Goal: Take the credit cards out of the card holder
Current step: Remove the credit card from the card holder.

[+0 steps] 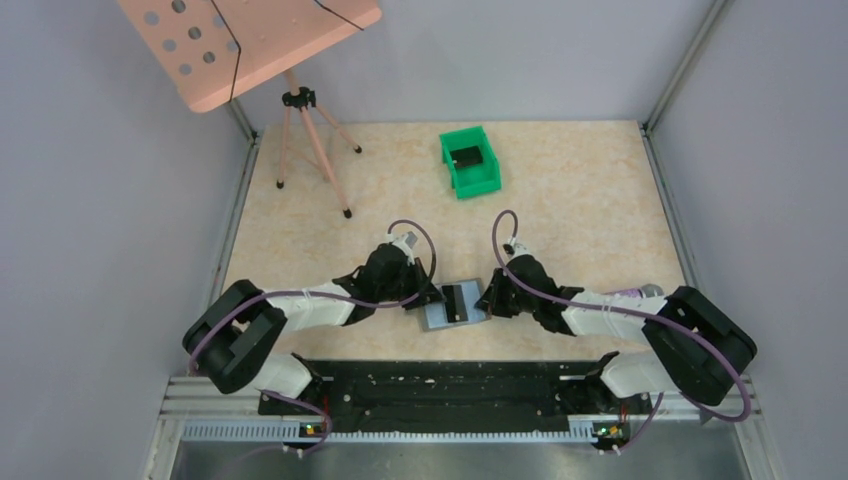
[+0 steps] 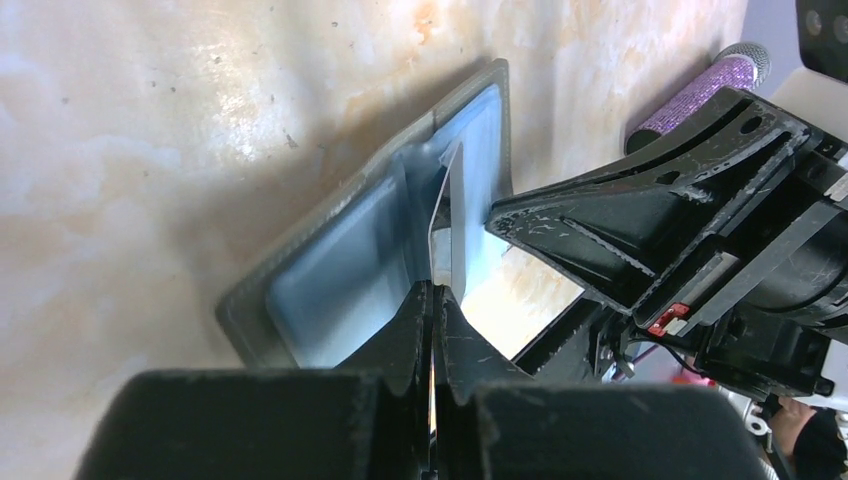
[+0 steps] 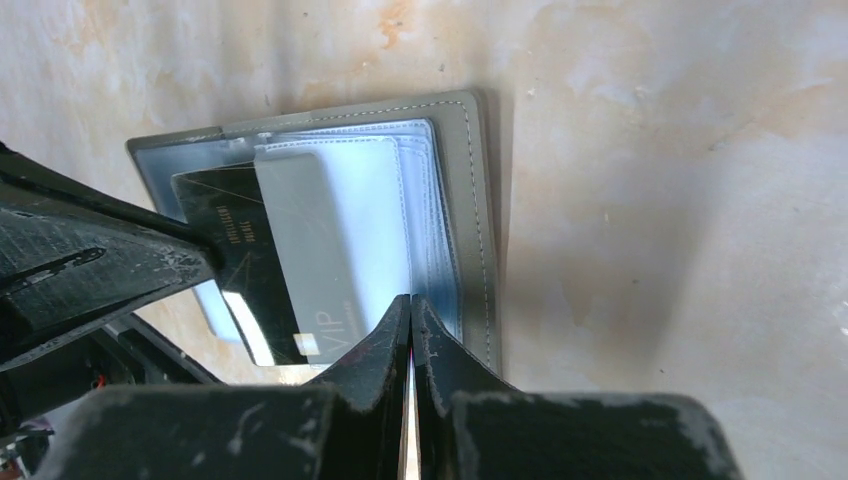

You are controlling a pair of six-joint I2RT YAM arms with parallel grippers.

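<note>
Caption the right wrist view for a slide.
Shut right gripper at the open card holder; left gripper pinches the black card.

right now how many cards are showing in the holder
1: a black VIP card poking out of the card holder, part of its face looking grey. Others may be hidden in pockets.

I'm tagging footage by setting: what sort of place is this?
Probably a robotics test cell: plain grey panels wall in a marbled tabletop, the left arm and right arm are bolted to a metal rail, and a pink perforated board stands on a tripod.
</note>
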